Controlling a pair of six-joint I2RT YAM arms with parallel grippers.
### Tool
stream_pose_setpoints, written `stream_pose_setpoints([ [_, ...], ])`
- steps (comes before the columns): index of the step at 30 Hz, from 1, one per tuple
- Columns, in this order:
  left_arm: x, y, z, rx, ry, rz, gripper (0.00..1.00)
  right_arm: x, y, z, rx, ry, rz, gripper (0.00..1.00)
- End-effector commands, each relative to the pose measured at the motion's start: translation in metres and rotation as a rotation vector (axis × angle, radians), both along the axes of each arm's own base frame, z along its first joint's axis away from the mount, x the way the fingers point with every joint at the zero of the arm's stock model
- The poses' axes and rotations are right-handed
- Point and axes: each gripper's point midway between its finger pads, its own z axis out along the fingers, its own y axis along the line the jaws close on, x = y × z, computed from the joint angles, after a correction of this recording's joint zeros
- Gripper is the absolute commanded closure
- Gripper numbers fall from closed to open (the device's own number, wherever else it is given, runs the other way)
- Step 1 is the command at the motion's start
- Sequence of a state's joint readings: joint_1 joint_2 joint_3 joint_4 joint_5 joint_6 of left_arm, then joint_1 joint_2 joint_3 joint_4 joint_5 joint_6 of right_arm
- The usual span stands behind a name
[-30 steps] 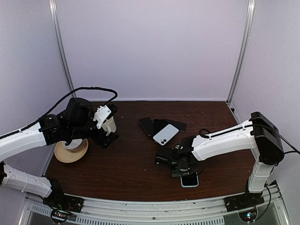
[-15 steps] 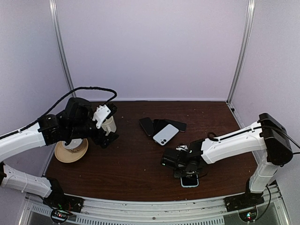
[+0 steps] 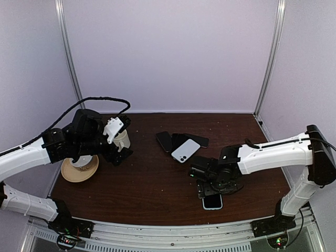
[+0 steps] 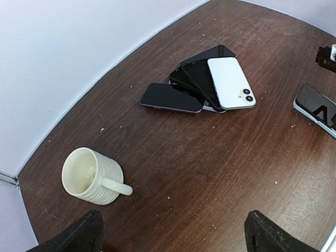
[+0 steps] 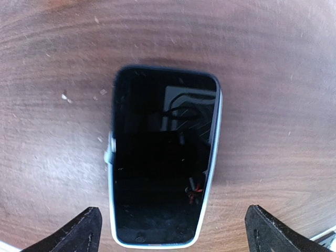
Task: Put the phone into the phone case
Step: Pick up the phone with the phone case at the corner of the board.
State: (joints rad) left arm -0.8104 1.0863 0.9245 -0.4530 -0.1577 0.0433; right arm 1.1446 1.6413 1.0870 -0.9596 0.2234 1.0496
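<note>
The phone is lying inside the phone case near the tabletop's front edge, so the job is looking done. The right gripper and left gripper are hanging open.

A robotics lab test booth: plain pale panel walls on aluminium posts at eleven and one o'clock enclose a brown wooden table.

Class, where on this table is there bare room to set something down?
Bare: the wood between mug and phone pile; the near middle, between saucer and the lone phone. Crowded: around the pile and under the right tool.
</note>
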Motion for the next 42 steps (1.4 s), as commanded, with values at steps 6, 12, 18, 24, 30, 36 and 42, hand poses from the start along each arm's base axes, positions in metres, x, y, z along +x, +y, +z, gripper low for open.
stream_pose_setpoints([
  [6, 0.003, -0.003, 0.011, -0.039, -0.033, -0.012, 0.02, -0.013, 0.003, -0.029, 0.141, 0.114, -0.028, 0.0],
  [12, 0.003, -0.003, 0.01, -0.035, -0.03, -0.012, 0.02, -0.016, 0.009, -0.043, 0.157, 0.15, -0.021, 0.01],
  [18, 0.003, -0.003, 0.01, -0.034, -0.031, -0.011, 0.03, -0.016, 0.012, -0.044, 0.169, 0.151, -0.014, 0.0],
  [24, 0.003, -0.002, 0.01, -0.03, -0.037, -0.008, 0.02, -0.021, -0.007, -0.063, 0.093, 0.163, -0.039, 0.04],
  [30, 0.003, -0.001, 0.01, -0.029, -0.038, -0.007, 0.03, -0.022, -0.009, -0.066, 0.084, 0.169, -0.037, 0.18],
  [36, 0.005, -0.004, 0.003, -0.012, -0.021, -0.012, 0.03, -0.014, -0.007, -0.053, 0.074, 0.126, -0.012, 0.4],
  [42, 0.006, -0.001, 0.005, -0.014, -0.038, 0.001, 0.03, -0.005, 0.019, -0.033, 0.108, 0.058, 0.105, 0.56],
])
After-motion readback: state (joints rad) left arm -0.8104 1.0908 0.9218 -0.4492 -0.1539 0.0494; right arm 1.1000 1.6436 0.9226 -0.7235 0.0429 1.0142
